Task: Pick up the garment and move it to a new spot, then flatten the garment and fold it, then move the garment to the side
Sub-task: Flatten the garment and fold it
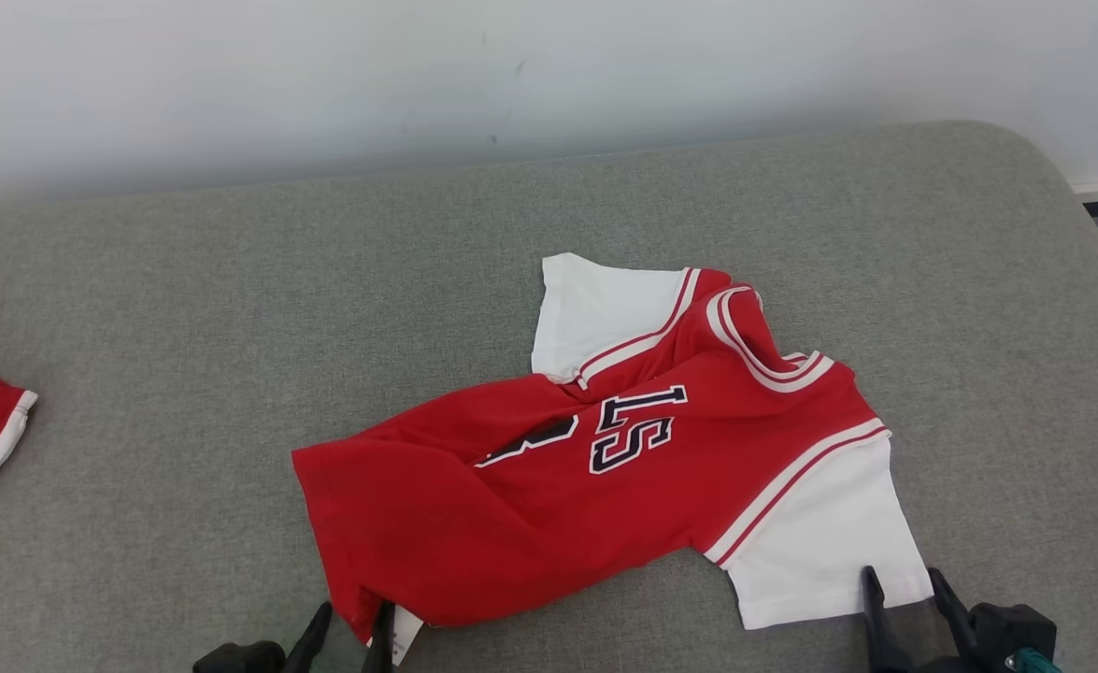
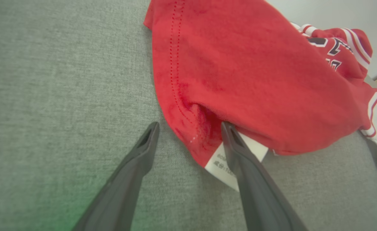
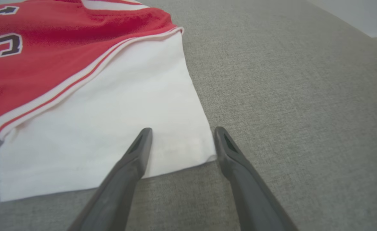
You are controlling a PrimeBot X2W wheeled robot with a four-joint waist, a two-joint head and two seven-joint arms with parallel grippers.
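Red garment (image 1: 530,505) reads "LS"; white care label (image 2: 215,165) blurred.

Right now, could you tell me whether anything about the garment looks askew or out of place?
Yes: the red jersey lies twisted on the grey cushion, a crease across its middle hiding part of the number, and its white label pokes out at the hem.

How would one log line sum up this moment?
garment: rumpled on grey cushion | left gripper: open, at hem | right gripper: open, at white sleeve
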